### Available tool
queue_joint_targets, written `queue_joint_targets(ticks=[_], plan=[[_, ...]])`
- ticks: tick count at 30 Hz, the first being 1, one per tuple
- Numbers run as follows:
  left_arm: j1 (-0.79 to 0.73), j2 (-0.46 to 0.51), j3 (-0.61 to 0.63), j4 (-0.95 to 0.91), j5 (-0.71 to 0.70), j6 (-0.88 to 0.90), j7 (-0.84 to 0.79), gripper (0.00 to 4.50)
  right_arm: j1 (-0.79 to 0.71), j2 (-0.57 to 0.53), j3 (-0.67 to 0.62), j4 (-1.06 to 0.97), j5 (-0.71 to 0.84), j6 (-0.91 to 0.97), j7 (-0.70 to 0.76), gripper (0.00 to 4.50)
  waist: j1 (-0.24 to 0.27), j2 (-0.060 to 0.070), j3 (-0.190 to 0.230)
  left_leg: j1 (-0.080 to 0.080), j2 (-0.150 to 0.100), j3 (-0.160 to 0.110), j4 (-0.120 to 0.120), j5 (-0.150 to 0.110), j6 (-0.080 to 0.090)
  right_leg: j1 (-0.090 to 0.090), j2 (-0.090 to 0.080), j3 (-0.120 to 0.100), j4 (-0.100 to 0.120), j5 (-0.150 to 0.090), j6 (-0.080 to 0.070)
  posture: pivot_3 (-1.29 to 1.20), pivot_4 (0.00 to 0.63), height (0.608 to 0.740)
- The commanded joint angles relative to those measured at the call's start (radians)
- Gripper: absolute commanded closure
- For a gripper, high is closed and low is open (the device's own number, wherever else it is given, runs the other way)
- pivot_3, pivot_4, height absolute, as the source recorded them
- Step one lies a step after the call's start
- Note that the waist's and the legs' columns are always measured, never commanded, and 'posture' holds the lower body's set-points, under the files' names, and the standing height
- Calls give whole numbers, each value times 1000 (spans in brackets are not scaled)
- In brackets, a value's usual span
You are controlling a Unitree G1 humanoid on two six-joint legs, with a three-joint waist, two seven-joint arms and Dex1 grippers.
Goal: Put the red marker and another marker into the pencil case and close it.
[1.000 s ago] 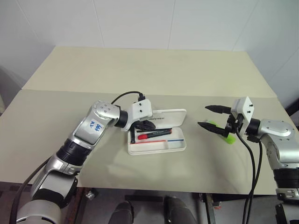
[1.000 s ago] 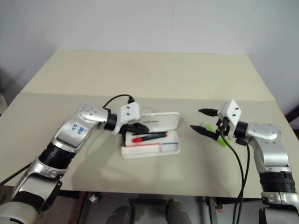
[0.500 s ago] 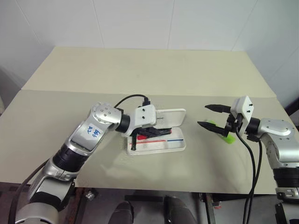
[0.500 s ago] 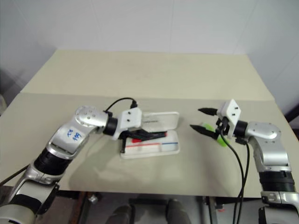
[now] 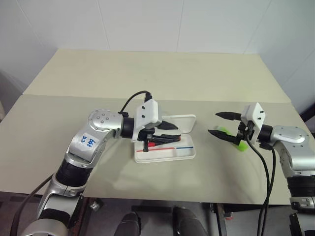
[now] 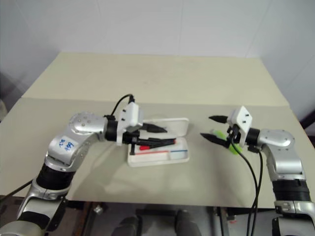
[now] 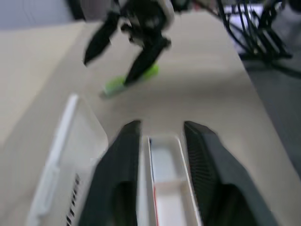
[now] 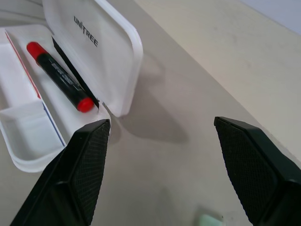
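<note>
While the pencil case (image 5: 170, 147) lies open on the table (image 5: 147, 78), the red marker (image 8: 59, 75) rests inside it along the hinge side, below and between the parted fingers of the left gripper (image 5: 162, 133), which grasp nothing. The right gripper (image 5: 220, 125) hovers with jaws spread wide and empty; the green highlighter (image 5: 234, 139) lies on the table just beneath and behind its lower finger.
</note>
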Motion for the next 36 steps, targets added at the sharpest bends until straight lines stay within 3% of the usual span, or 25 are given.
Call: queue_joint_targets(ticks=[1,6,11,22,36], plan=[[18,-1,52,-63,-65,-7,18,1637,-46,-21,6,41,-37,-45,-3,0,0,0,0,0,0,0,0,0,0,0,0,0,0,0,0,0,150,740],[53,5,84,-102,-106,-16,43,16,-107,-23,34,137,-105,-77,-18,0,2,0,0,0,0,0,0,0,0,0,0,0,0,0,0,0,150,740],[68,-53,182,-101,-154,-76,126,16,-134,-37,48,176,-136,-49,-20,0,3,0,0,0,0,0,0,0,0,0,0,0,-1,0,0,0,150,740],[289,96,265,-204,-188,-188,46,16,-100,-105,44,149,-138,89,6,0,0,0,0,0,0,1,0,0,0,0,0,1,-1,0,0,0,150,740],[507,223,429,-132,-288,-292,-102,16,-60,-87,61,175,-175,192,-63,0,-1,0,0,1,0,3,-1,0,0,0,0,2,-1,-1,-2,0,150,740]])
